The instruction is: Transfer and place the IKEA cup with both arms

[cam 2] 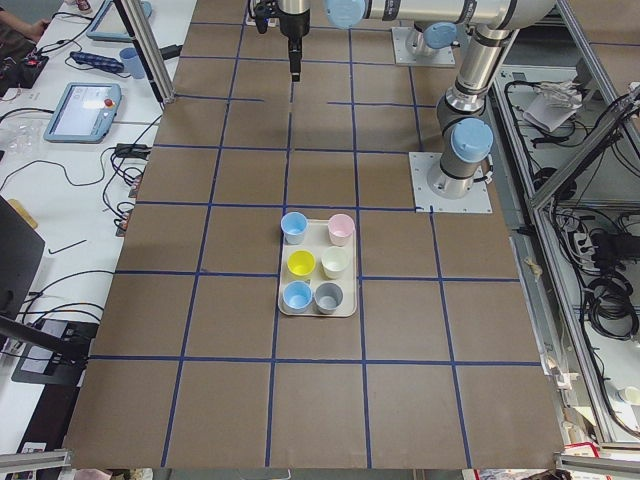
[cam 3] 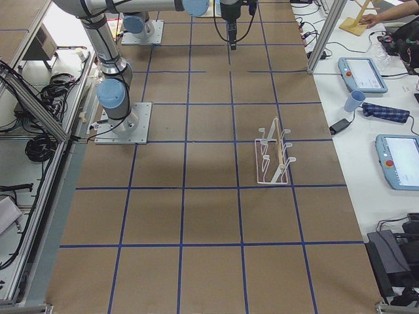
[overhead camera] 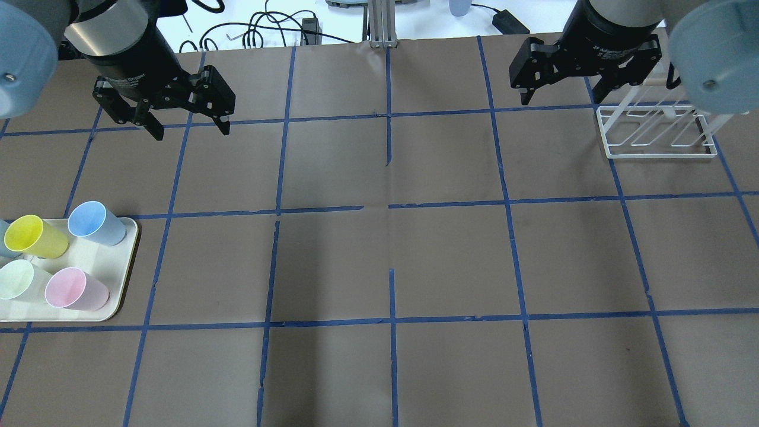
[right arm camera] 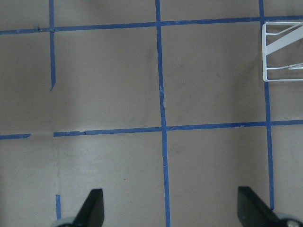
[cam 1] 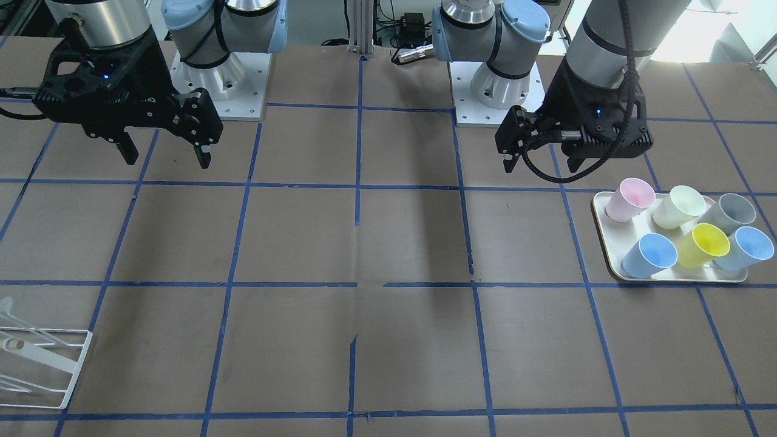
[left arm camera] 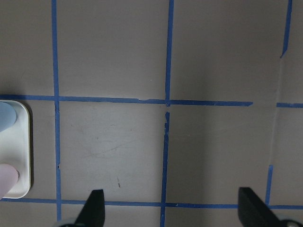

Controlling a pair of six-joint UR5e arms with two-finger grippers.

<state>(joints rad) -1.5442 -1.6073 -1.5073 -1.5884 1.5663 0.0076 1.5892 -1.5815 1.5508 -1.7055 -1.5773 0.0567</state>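
Observation:
The IKEA cup (cam 1: 678, 206) is a pale cream tumbler standing in the back row of a cream tray (cam 1: 610, 246), between a pink cup (cam 1: 631, 199) and a grey cup (cam 1: 728, 212). From overhead the IKEA cup (overhead camera: 18, 280) is at the table's far left edge. My left gripper (overhead camera: 190, 128) hangs open and empty above the table, apart from the tray and farther forward. My right gripper (overhead camera: 561, 96) hangs open and empty on the other side. Both wrist views show spread fingertips (left arm camera: 94, 208) (right arm camera: 94, 205) over brown table.
The tray (overhead camera: 115, 261) also holds a yellow cup (overhead camera: 35, 237), a blue cup (overhead camera: 96, 223) and a pink cup (overhead camera: 76, 289). A white wire rack (overhead camera: 658, 130) stands just right of the right gripper. Blue tape lines grid the brown table. Tablets and cables lie past the far edge.

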